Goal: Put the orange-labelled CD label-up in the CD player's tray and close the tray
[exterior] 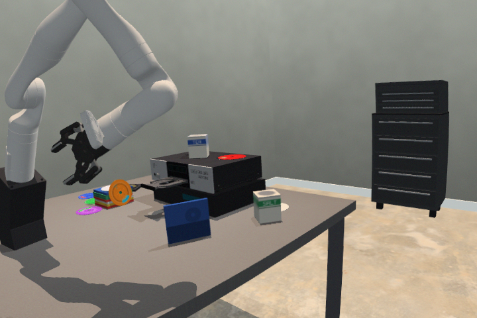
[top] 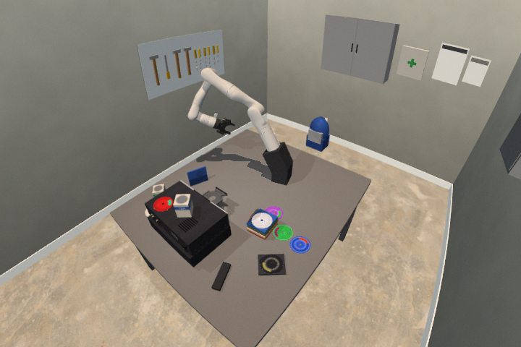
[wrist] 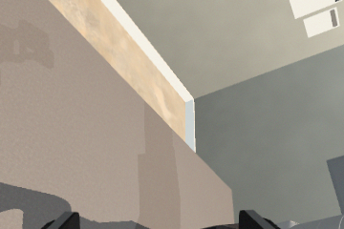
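Seen from the exterior view, nearest first: a blue CD case stands upright on a grey-brown tabletop. Near it is a white box marked SALT, with a green band.

At the left, a pale jointed arm rises from a black pedestal. Its black gripper hangs in the air above the tabletop, fingers spread wide apart and holding nothing.

Beyond that, the orange-labelled CD stands on its edge against a stack of coloured cases — label facing the exterior camera. A white disc lies on top of the stack. Purple, green and blue discs lie flat near it.

The CD player rests on another black unit. Its tray is out. On its roof are a white-and-blue box marked TEA and a red disc.

Past the player, the top view shows a black remote and a dark case with a disc design. Farthest back in the exterior view — a tall black tool chest by the wall.
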Robot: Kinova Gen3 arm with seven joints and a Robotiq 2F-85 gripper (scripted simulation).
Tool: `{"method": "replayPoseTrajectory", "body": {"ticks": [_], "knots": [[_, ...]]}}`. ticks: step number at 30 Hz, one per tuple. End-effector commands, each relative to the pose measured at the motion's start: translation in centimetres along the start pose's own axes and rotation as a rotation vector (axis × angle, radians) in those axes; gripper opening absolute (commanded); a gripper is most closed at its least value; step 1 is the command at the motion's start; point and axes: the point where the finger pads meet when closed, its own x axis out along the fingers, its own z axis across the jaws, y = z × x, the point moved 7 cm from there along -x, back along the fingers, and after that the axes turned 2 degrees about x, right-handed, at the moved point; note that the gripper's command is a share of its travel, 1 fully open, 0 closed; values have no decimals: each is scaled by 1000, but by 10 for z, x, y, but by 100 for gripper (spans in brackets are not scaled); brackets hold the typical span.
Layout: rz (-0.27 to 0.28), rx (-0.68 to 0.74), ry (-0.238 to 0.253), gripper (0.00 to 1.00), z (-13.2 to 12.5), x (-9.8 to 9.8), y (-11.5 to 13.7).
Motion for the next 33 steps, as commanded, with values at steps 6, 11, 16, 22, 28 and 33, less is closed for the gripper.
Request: {"method": "replayPoseTrajectory", "body": {"ticks": [6,11,16,22,28,33], "knots": [[51,-95,29,100,12,5,-26],[103,-194,60,100,24,12,-54],[187,-354,110,100,44,23,-99],[264,-501,156,100,62,33,-140],[327,-621,193,100,78,42,-173],[395,-748,233,100,94,52,-208]]}}
